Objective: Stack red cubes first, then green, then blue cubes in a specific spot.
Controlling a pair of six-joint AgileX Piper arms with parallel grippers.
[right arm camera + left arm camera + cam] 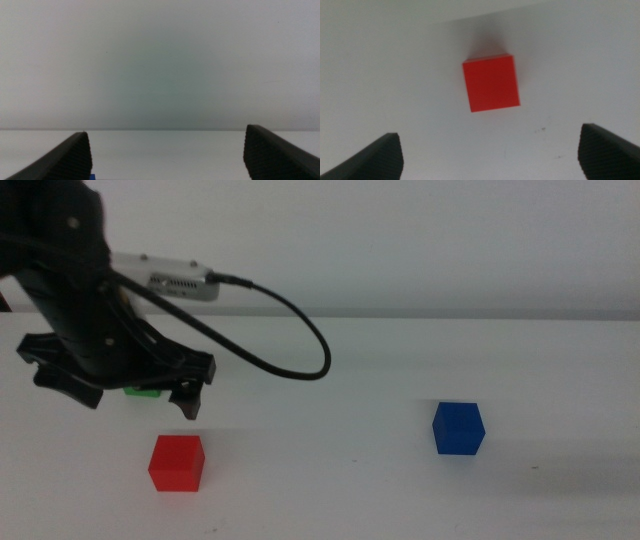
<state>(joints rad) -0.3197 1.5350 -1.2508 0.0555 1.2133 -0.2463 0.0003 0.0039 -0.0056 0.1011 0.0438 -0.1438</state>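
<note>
the green cube (142, 391) is almost wholly hidden behind the left gripper (140, 398) in the middle view; only a thin strip shows under the arm. the left wrist view cuts off both jaws at its bottom edge, so only 2 dark tips appear. in the right wrist view a tiny sliver of the blue cube (93, 177) peeks at the edge, the rest cut off.

You are looking at a bare robot test bench, a lab setup rather than a home. The white bench (330, 480) meets a blank pale wall (400, 240). Plain colour cubes lie on it: red (177, 463) at 7 o'clock, blue (459, 428) at 4 o'clock. A black cable (290, 330) trails from the arm.
</note>
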